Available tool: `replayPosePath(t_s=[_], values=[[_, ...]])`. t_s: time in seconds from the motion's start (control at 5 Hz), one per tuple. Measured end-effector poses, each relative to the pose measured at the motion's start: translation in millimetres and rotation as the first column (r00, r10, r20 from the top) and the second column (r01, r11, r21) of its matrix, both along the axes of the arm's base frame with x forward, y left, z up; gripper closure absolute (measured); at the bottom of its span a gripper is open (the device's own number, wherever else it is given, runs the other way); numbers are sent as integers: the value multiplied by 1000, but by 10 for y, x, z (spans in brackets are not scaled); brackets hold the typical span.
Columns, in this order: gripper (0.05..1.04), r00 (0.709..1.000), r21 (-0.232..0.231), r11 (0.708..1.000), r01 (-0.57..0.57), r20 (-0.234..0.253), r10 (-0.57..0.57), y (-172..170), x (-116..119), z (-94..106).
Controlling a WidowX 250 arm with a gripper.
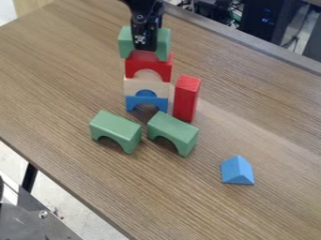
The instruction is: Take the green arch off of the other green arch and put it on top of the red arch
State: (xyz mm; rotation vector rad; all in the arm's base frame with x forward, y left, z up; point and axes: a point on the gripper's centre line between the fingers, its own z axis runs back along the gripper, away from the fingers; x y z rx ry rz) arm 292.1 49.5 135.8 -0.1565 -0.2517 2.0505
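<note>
The black gripper [145, 46] hangs at the upper middle, in front of the middle of a green arch [164, 44]. This arch stands upright at the top of a block column, directly over the red arch [149, 68]; whether it rests fully on the red arch cannot be told. Below the red arch come a beige arch [133, 86] and a blue arch [147, 100] at the base. Two more green arches stand on the table in front of the column, one at the left [117, 125] and one at the right [174, 129], legs down and side by side.
A tall red block [186, 99] stands upright just right of the column. A blue wedge [237, 170] lies toward the lower right of the wooden table [69, 89]. Dark equipment [266, 26] is beyond the table's far edge.
</note>
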Motion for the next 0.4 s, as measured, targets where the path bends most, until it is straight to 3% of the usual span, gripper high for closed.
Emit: replayPosePath(t_s=[0.4], values=[[530,1000,17,1000,7,-1,-7,7,60,-40]])
